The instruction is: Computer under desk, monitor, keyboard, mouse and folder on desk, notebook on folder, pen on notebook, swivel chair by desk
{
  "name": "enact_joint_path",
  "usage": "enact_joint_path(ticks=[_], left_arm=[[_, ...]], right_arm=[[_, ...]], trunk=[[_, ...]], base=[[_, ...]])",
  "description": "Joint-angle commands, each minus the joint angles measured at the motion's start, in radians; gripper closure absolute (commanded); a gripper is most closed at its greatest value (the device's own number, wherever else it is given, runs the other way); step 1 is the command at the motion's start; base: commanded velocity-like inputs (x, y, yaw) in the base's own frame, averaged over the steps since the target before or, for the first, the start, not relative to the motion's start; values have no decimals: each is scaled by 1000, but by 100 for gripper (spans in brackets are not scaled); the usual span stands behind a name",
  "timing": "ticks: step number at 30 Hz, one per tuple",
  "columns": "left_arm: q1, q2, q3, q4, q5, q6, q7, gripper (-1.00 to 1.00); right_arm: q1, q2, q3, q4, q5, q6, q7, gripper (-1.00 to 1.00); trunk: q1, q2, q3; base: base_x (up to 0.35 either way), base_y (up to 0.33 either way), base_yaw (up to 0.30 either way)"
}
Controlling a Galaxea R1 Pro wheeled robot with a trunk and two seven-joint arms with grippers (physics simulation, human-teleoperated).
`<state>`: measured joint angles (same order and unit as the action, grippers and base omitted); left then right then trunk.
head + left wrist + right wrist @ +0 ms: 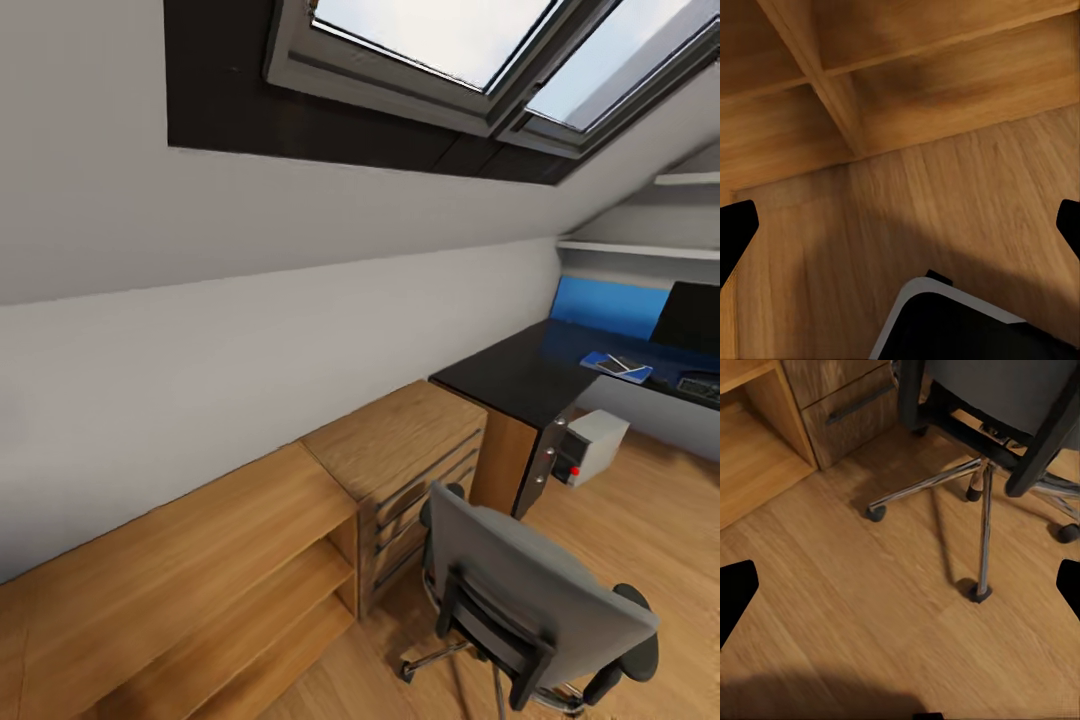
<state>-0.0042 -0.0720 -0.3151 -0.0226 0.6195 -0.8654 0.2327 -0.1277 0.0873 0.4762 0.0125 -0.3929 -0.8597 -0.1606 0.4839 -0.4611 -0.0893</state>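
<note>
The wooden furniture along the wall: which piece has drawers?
The taller light-wood cabinet beside the glossy black desk has drawers with dark handles; the lower light-wood bench has only open shelves.

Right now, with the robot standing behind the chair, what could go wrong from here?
1. The swivel chair stands on casters between the robot and the desk; driving forward could knock it into the wooden drawer unit.
2. The computer sits at the desk's near corner, so a pushed chair might strike it.
3. The folder already lies on the desk, with something dark on it that is too small to identify; the stack may be misjudged.
</note>
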Motion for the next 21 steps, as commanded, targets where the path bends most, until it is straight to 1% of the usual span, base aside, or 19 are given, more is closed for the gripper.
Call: enact_joint_path(ticks=[1, 15, 21], left_arm=[[0, 0, -9, 0, 3, -1, 7, -100], [0, 0, -9, 0, 3, -1, 7, -100], [0, 0, -8, 0, 5, -1, 8, -100]], right_arm=[[-1, 1, 9, 1, -3, -2, -7, -100], [-1, 0, 9, 1, -3, -2, -7, -100], [-1, 0, 9, 1, -3, -2, -7, -100]], trunk=[[1, -2, -2], [1, -2, -2], [1, -2, -2]], base=[[44, 168, -287], [5, 19, -287], [0, 244, -287]])
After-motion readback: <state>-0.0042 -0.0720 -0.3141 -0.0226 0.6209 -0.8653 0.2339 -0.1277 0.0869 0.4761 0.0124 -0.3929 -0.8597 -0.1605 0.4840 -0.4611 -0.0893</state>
